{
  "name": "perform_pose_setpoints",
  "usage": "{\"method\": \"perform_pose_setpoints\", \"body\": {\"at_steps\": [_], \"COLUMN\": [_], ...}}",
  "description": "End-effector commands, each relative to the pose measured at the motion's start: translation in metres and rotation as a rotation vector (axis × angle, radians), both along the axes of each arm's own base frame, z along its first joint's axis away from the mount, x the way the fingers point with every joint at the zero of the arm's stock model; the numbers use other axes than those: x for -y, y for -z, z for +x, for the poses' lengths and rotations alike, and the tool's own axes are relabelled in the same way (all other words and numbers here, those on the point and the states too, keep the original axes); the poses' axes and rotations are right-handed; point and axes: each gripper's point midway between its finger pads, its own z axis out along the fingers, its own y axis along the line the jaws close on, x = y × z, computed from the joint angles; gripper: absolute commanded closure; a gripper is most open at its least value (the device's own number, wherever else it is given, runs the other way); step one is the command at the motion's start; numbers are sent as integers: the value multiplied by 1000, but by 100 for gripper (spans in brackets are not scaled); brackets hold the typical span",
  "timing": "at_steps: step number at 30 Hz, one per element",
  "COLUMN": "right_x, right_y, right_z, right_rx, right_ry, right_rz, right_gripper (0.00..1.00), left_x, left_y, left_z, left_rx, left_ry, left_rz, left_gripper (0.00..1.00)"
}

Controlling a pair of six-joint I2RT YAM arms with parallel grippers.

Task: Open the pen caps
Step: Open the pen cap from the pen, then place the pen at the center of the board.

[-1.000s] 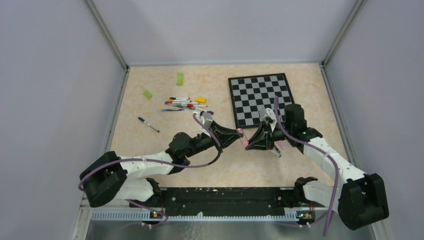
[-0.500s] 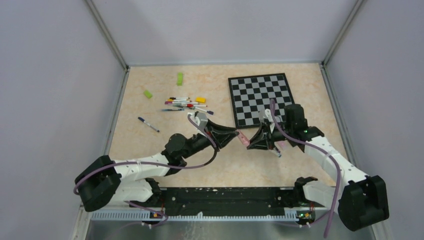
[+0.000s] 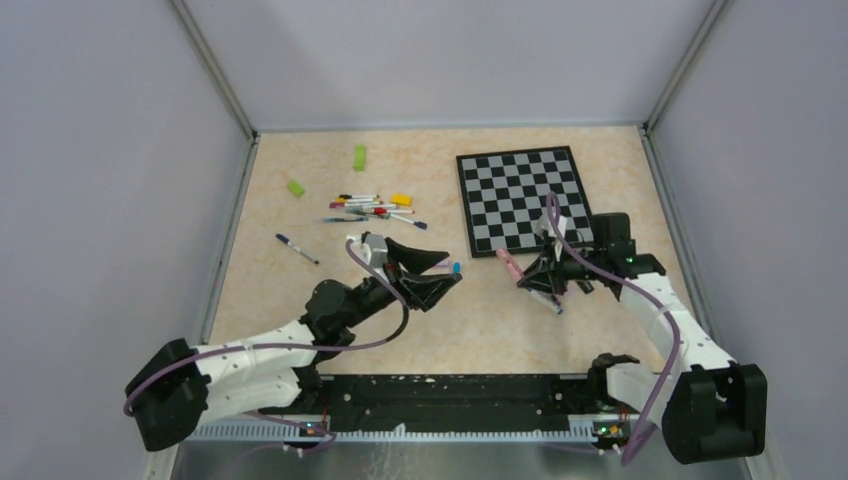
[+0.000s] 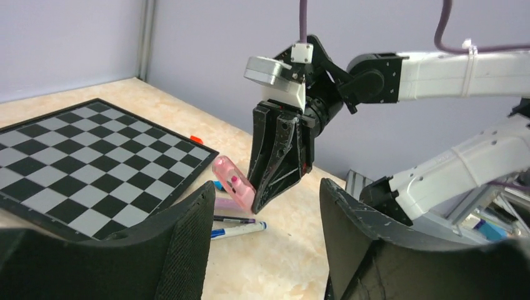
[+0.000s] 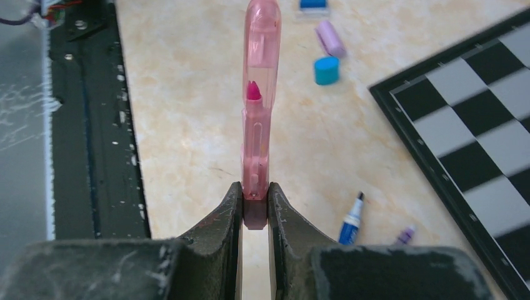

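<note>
My right gripper (image 5: 255, 187) is shut on the lower end of a clear pink pen (image 5: 259, 94), whose pink tip shows inside its see-through cap. From above, the pink pen (image 3: 508, 262) sticks out left of the right gripper (image 3: 524, 279). My left gripper (image 3: 446, 271) hangs open a short way to the left, with nothing between its fingers (image 4: 187, 237). A blue cap (image 5: 326, 70) and a purple cap (image 5: 330, 39) lie loose on the table. An uncapped blue pen (image 5: 351, 220) and a purple pen (image 5: 405, 235) lie below the right gripper.
A chessboard (image 3: 520, 200) lies at the back right, its near corner close to the right gripper. A pile of pens (image 3: 372, 208) with a yellow block (image 3: 401, 199) sits at the back left. A single pen (image 3: 297, 249) and two green blocks (image 3: 359, 157) (image 3: 296, 188) lie around it.
The left gripper has opened, let go of the pink pen's far end and drawn back to the left. The right gripper has shifted slightly right, still holding the pen.
</note>
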Motion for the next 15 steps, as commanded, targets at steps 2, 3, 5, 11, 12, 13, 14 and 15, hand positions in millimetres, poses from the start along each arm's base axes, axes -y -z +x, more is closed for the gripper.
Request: {"method": "perform_pose_setpoints", "body": {"at_steps": [2, 3, 5, 11, 12, 13, 14, 15], "right_x": [42, 50, 67, 136, 149, 161, 172, 183], "right_y": [-3, 0, 6, 19, 18, 19, 20, 21], "right_z": [28, 32, 38, 43, 45, 45, 45, 45], "right_rx": [112, 115, 107, 29, 27, 26, 23, 17], "right_ry": [142, 167, 210, 358, 389, 415, 442, 465], "right_rz": [-150, -195, -301, -562, -587, -610, -632, -657], "right_gripper": [100, 100, 100, 100, 100, 100, 100, 100], "left_x": [-37, -46, -60, -88, -91, -94, -97, -99], "left_y": [4, 10, 20, 53, 56, 59, 62, 63], "left_z": [14, 16, 15, -3, -5, -7, -8, -8], "left_rx": [-55, -82, -114, -214, -227, -242, -247, -248], "left_ry": [-185, -223, -260, -270, -270, -270, -274, -278], "left_rz": [41, 60, 81, 59, 42, 21, 9, -3], "left_gripper": [28, 23, 17, 12, 12, 11, 11, 9]}}
